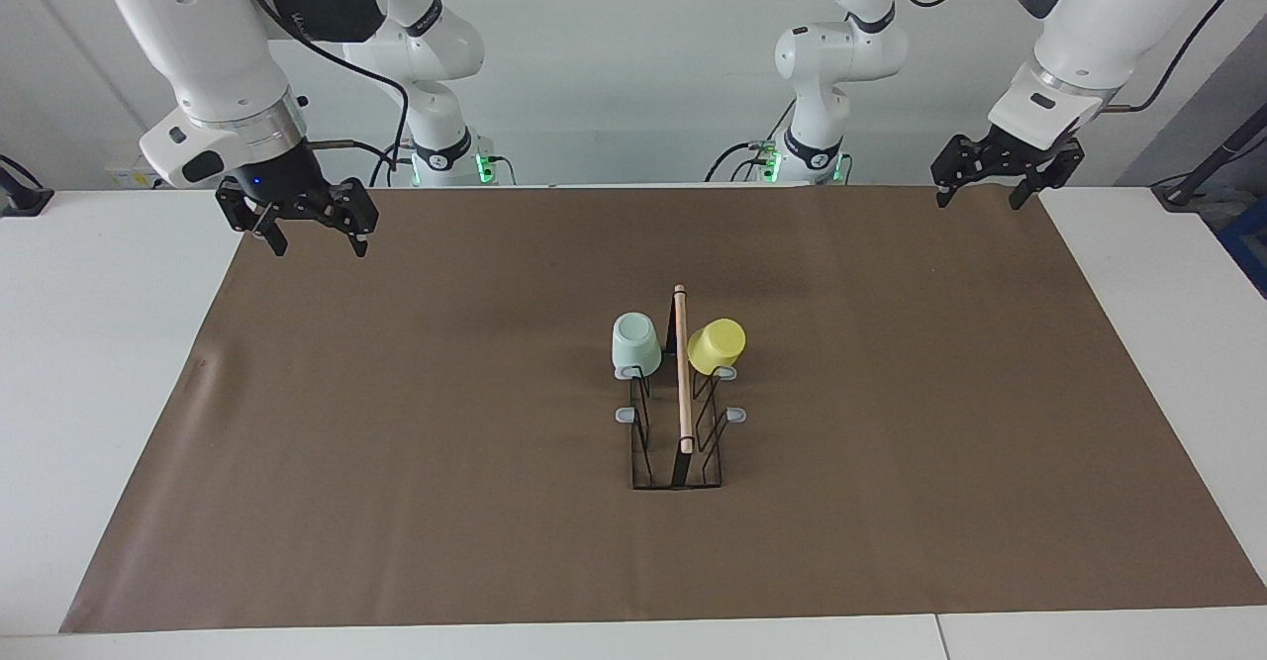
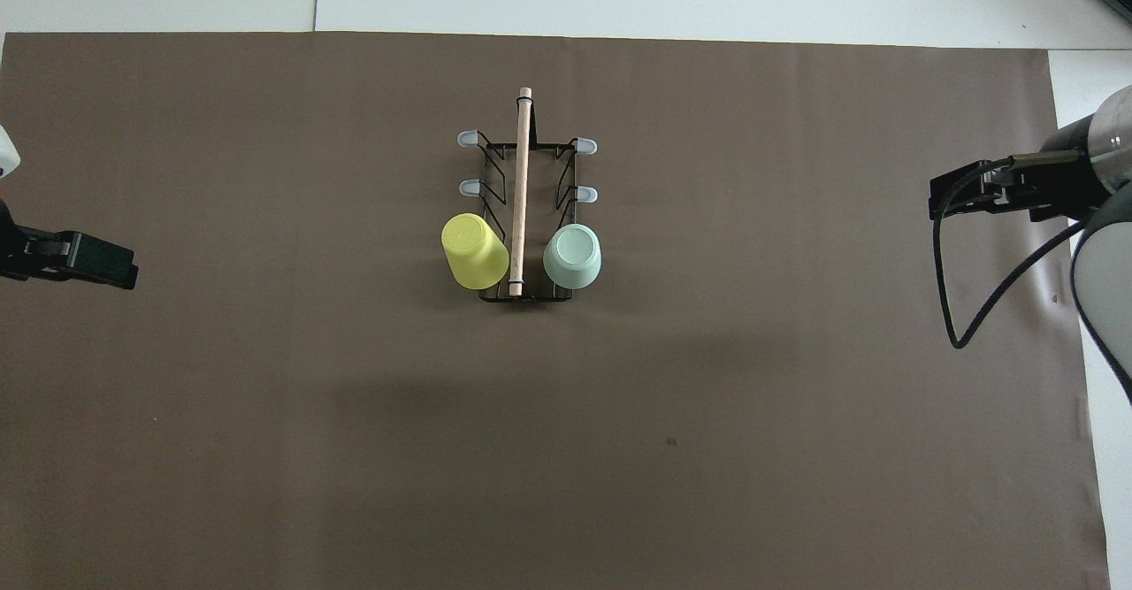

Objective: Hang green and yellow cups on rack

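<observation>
Both cups, mint green cup (image 1: 635, 343) and yellow cup (image 1: 716, 346), hang upturned on the rack (image 1: 679, 423) mid-bench, at its twelve-o'clock pegs in the facing view, so hanging looks finished; right end effector (image 1: 310, 220) and left end effector (image 1: 996, 175) hover open and empty, with nothing apparently left to grasp.

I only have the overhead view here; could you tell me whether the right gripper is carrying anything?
Observer: No, the right gripper is open and empty, up in the air over the mat's edge.
Operator: Thank you. And the left one?
Observer: The left gripper is also open and empty, raised over the mat's left edge.
Operator: Do the cups rest on the mat?
Observer: No, the green cup and yellow cup sit mouth down on the rack's pegs, off the mat; the yellow one leans outward.
</observation>
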You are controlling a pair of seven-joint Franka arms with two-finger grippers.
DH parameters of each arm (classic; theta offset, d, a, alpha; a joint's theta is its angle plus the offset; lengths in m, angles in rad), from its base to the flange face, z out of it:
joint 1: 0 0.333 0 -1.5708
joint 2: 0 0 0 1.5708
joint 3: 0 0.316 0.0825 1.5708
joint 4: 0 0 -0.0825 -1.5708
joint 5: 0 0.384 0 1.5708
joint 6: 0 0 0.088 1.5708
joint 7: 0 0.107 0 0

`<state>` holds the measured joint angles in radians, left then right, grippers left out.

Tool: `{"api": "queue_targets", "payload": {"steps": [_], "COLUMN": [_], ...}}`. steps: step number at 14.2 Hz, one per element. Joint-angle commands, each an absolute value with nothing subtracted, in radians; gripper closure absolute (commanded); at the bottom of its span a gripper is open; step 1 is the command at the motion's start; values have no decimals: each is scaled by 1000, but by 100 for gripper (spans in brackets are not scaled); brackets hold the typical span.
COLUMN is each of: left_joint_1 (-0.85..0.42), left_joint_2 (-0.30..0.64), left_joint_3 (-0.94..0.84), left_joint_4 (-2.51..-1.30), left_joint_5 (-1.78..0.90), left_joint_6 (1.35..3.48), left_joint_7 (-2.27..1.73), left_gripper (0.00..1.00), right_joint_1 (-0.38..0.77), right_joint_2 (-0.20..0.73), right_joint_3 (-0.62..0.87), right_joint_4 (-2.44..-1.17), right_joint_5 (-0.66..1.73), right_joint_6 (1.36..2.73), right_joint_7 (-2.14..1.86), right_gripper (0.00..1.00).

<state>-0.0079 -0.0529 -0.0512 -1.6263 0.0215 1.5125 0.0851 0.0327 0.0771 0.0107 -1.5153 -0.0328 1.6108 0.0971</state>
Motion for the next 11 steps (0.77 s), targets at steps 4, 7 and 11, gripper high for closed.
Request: {"api": "queue_targets", "payload": {"steps": [4,7,11], "left_joint_1": [3,3,3], "left_joint_2": [-71,-72,-72], "left_joint_3": [-54,-54,-54], "left_joint_4": [-1640,-1640,-1640], "left_joint_5": [6,6,6], "left_joint_6": [1503,1503,1503], "left_joint_7": [95,95,95], "left_gripper": [0,0,0], "right_joint_1": [31,31,28], "right_joint_2": [77,67,63], "right_joint_3": [23,25,37], "right_joint_4": [-1491,-1496,-1500], "right_joint_5": [-45,-43,-43], "right_joint_6": [1591,1577,1588], "right_joint_7": [137,135,141], "right_gripper": [0,0,0]}}
